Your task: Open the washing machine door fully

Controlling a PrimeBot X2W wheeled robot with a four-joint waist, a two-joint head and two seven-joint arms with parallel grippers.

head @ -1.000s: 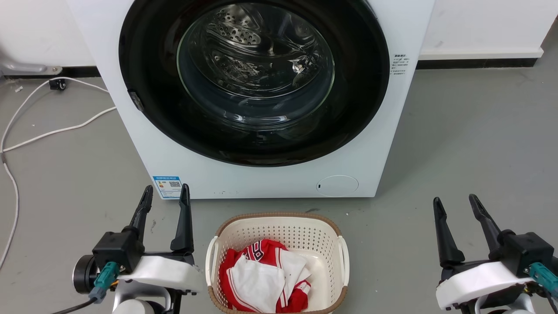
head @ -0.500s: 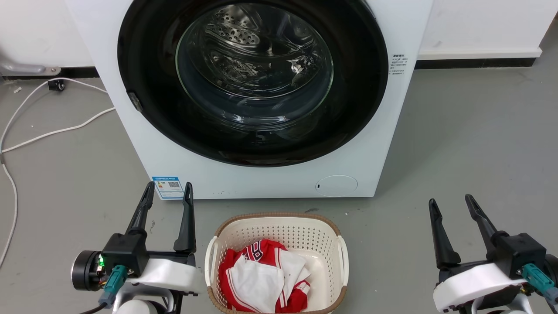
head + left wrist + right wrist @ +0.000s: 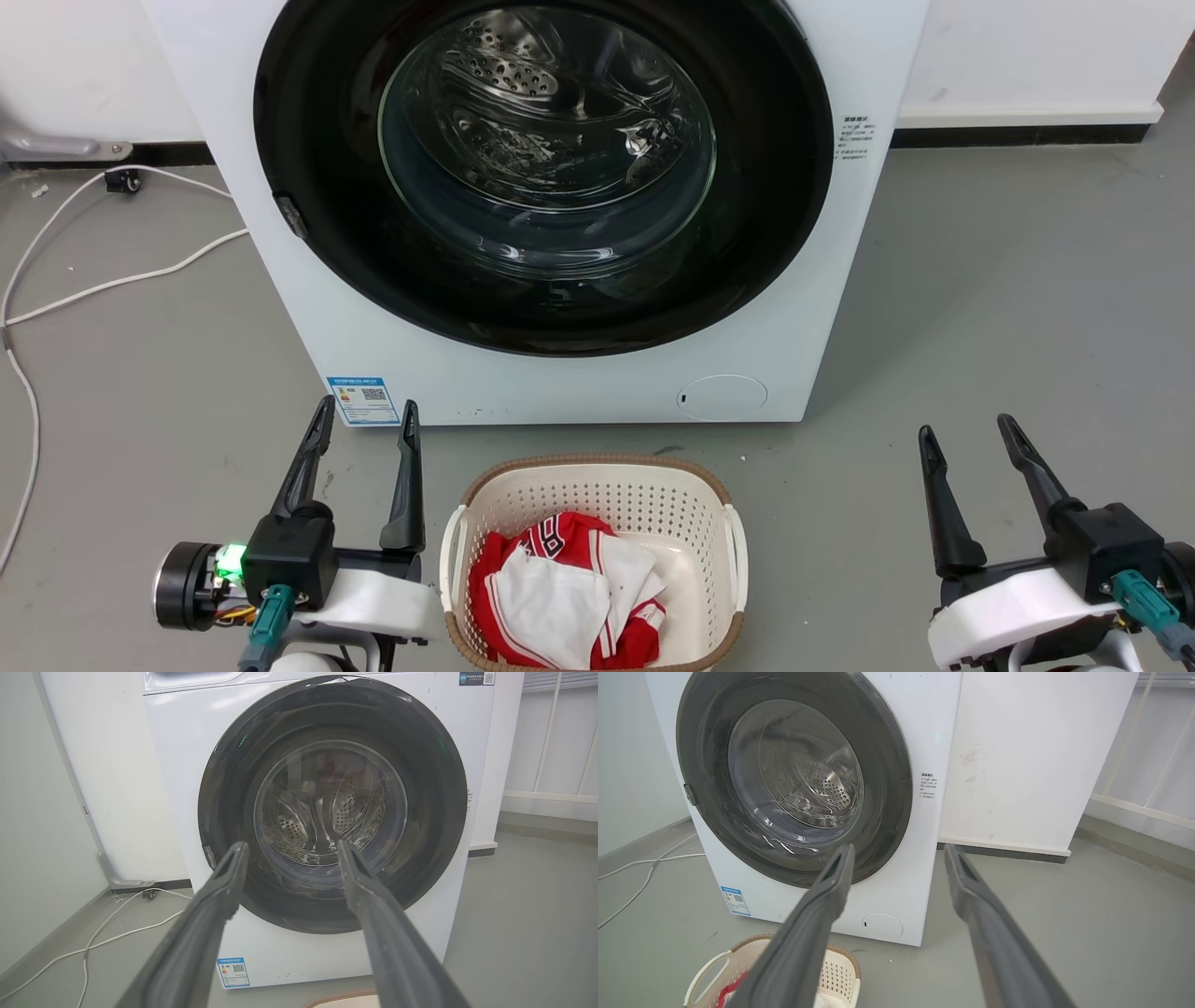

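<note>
The round, black-rimmed glass washing machine door sits shut. The dark left claw and right claw gape empty. Reaching its rim likely comes next.

Big white boxy front-loading washing machine is carrying a blue-edged sticker with a QR code low at front left, a small white sticker of tiny print at mid right, and a dark tag with a QR code at top right. Nothing is reading legibly.
</note>
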